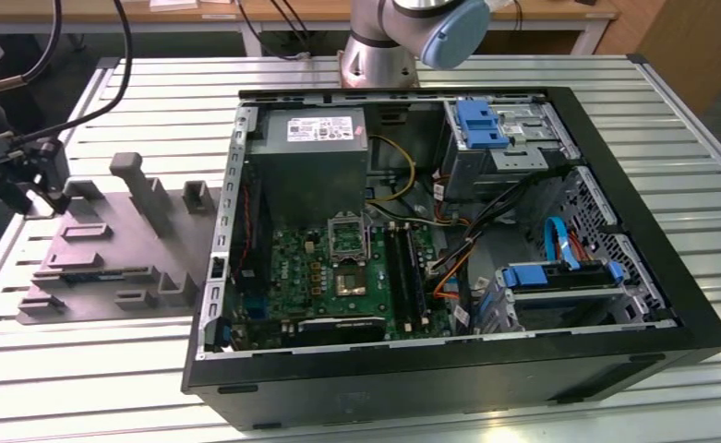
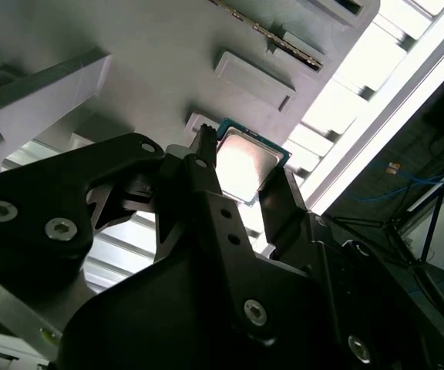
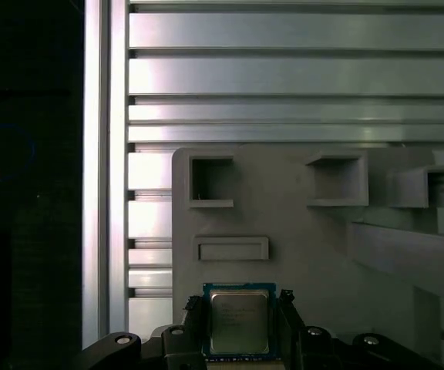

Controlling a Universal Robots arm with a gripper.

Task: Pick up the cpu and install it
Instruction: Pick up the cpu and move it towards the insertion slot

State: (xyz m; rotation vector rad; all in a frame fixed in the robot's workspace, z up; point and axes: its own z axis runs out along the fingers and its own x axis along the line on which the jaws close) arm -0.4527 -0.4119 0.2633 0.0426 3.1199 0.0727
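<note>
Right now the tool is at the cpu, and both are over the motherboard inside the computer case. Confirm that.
No. The tool is at the cpu, but both are over the grey holder tray outside the computer case, not over the motherboard; the first wrist view shows it.

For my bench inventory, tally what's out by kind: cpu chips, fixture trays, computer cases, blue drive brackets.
Silvery square cpu chip: 1
Grey plastic fixture tray: 1
Open black computer case: 1
Blue plastic drive brackets: 2
Total: 5
</note>
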